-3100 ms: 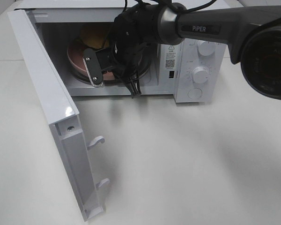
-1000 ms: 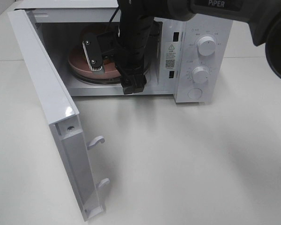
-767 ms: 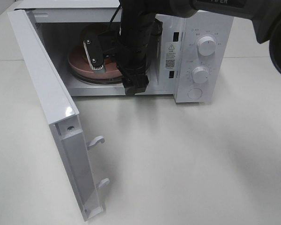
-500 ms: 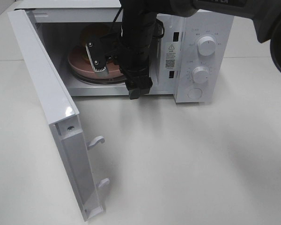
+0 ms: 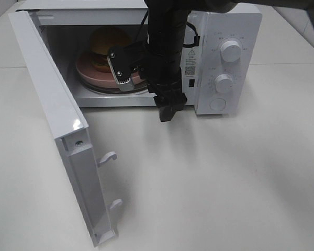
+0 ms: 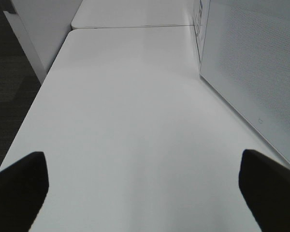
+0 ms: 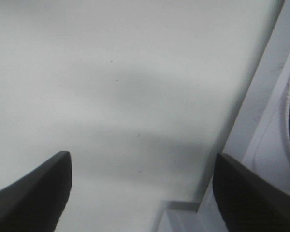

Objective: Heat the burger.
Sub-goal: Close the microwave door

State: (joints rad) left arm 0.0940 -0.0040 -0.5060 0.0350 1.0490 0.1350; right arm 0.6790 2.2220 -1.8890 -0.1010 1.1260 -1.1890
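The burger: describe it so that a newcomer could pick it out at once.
Find the white microwave at the back of the table, its door swung open. Inside sits a round pink plate; the burger is the smaller brown domed thing on it.

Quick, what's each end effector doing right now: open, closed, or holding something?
Left end effector: open, empty.
Right end effector: open, empty; the burger sits inside the microwave.

Black jointed arm [image 5: 165, 47], black cable [image 5: 192, 40], dark grey pincer finger [image 5: 119, 64], two silver screws [image 5: 111, 56], possibly ribbed tip [image 5: 124, 81]
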